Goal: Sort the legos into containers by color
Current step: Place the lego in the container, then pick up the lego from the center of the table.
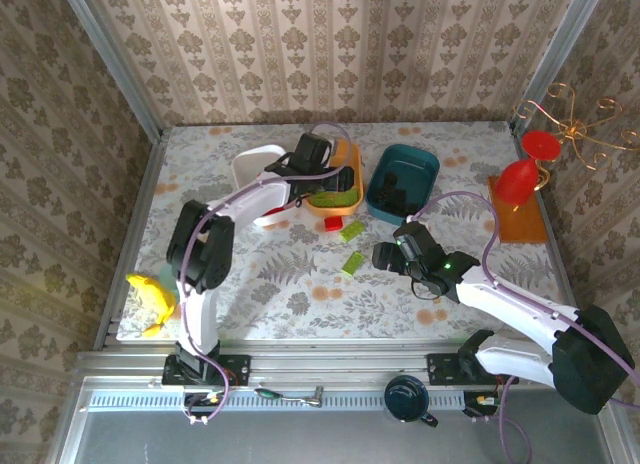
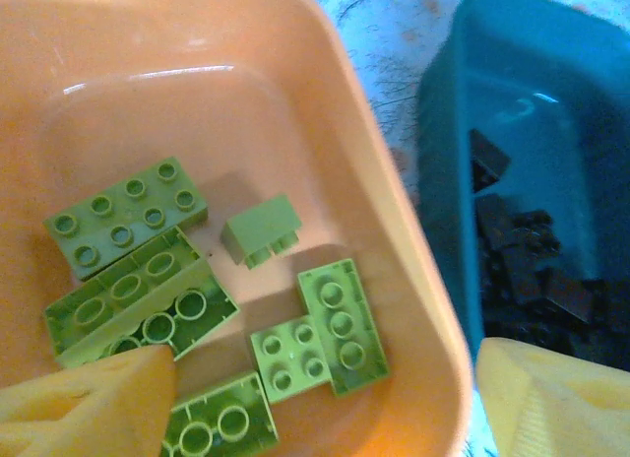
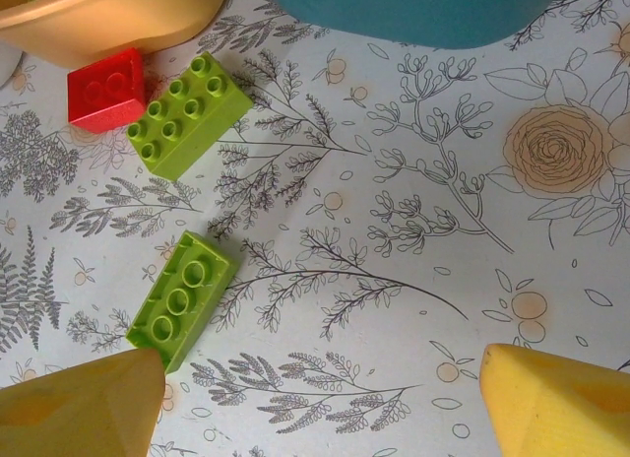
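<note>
**Sorting in progress:** Toward the far edge of the tabletop (image 1: pixel 250 284), 3 containers are lined up: the white tub (image 1: pixel 252 156), the orange tub (image 1: pixel 336 210) and the teal tub (image 1: pixel 430 164). The left gripper (image 2: pixel 325 363) is held above the orange tub, its fingers spread wide with nothing between them. Several lime-green legos (image 2: pixel 123 216) lie loose on the tub floor below it. Black legos (image 2: pixel 522 270) are heaped in the teal tub alongside.

On the open tabletop just on the near side of the orange tub, 3 pieces are unsorted: a red brick (image 3: pixel 106 88), an 8-stud green brick (image 3: pixel 187 112) touching it, and, nearer the middle, an oblong green brick (image 3: pixel 182 299).

The right gripper (image 3: pixel 323 363) is poised over this patch, wide open and empty, and it is plainly the nearer arm. The oblong green brick lies off to the claw's left, just beside 1 fingertip. Its long axis is set on a steep diagonal to the line between the fingers. A short shift left and a slight wrist turn are judged necessary before its narrow sides can be pinched.
</note>
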Tool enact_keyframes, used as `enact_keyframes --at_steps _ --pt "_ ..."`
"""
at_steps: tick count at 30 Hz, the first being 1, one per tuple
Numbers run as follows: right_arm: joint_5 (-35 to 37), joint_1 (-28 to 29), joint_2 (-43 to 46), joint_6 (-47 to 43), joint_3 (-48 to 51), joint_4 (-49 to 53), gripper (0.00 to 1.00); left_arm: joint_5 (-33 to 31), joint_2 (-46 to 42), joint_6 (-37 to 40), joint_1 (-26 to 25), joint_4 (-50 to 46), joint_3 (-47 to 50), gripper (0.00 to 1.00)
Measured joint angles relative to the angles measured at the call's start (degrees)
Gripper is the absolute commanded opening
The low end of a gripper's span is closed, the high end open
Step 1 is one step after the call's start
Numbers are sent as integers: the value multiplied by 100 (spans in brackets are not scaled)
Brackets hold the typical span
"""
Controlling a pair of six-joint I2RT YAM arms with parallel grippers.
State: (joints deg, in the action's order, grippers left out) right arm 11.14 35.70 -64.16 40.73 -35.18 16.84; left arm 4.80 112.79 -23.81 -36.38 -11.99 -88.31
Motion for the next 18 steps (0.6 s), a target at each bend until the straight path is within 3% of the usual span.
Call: enact_keyframes --at_steps 4,18 --pt "0 79 -81 2 0 -39 85 -7 -1110 -26 -153 380 841 100" --pt "400 1019 -1410 284 -713 -304 85 -778 -4599 -358 -962 1379 4649 100"
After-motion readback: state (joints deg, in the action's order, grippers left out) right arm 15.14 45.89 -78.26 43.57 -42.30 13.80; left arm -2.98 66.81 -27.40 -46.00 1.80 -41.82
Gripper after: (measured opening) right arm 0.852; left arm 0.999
